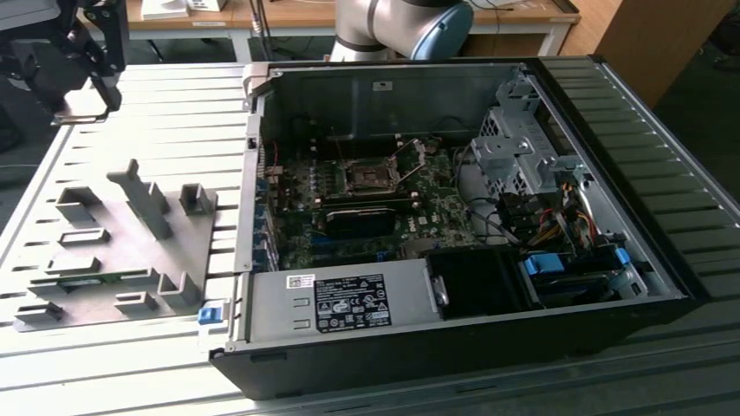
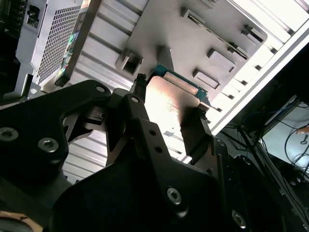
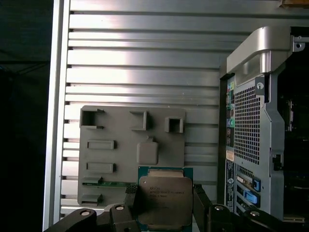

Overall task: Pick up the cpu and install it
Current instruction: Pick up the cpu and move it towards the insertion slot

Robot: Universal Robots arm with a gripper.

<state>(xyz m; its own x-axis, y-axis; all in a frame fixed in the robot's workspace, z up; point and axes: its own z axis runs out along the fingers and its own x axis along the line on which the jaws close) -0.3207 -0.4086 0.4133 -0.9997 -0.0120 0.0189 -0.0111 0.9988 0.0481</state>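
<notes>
The cpu (image 3: 164, 195) is a flat square chip with a silvery metal top and a thin green rim. My gripper (image 3: 165, 205) is shut on it, one dark finger (image 3: 131, 195) on each of two opposite edges. In the second wrist view the cpu (image 2: 169, 101) hangs between the fingers (image 2: 199, 126) above the grey fixture plate (image 2: 193, 29). In the exterior view my gripper (image 1: 87, 100) is high at the far left, well away from the motherboard's dark socket frame (image 1: 367, 178) inside the open computer case (image 1: 647, 199).
The grey fixture plate (image 1: 116, 251) with raised blocks and slots lies on the slatted metal table (image 1: 173, 104), on the exterior view's left of the case. The case holds cables, a drive cage (image 1: 521, 147) and a power supply (image 1: 347, 303). The arm's base (image 1: 405, 26) stands behind the case.
</notes>
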